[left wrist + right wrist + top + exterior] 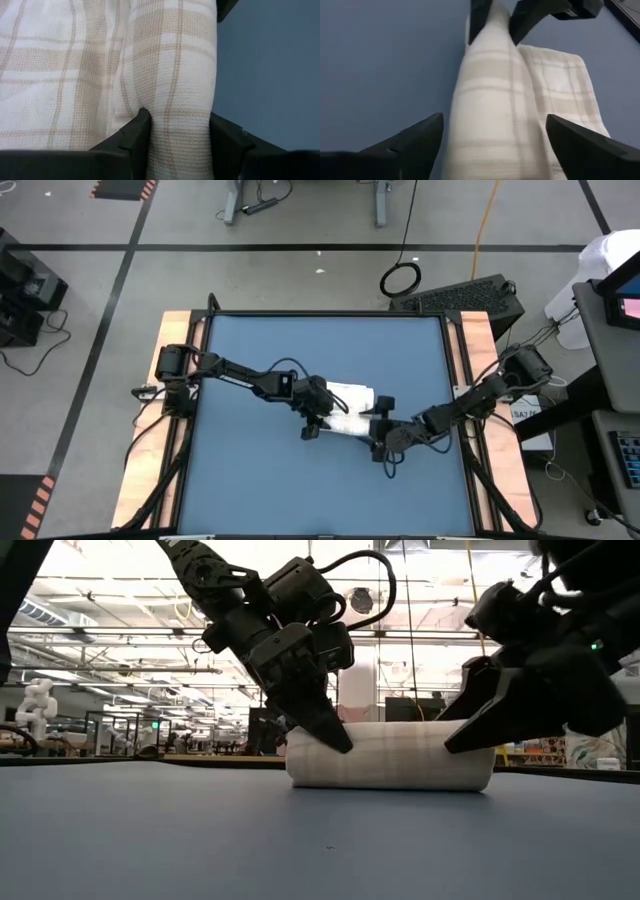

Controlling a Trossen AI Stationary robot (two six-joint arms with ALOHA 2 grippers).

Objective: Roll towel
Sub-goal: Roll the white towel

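The left hand (322,423) pinches the left end of the towel (350,412), fingers (132,137) closed tight on the roll. The towel lies partly rolled mid-desk (250,470), with bare blue surface all round. The right hand (381,442) straddles the other end, spread wide, gripping nothing.

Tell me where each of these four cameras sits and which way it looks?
High: above the table, looking straight down; both arms meet at the towel.
Low: at tabletop height, looking level; both arms drop onto the rolled towel.
Left wrist: on the left arm; the left gripper pinches the roll's end.
Right wrist: on the right arm; the right gripper straddles the roll, open.
Shared: the right wrist view also shows the left gripper.
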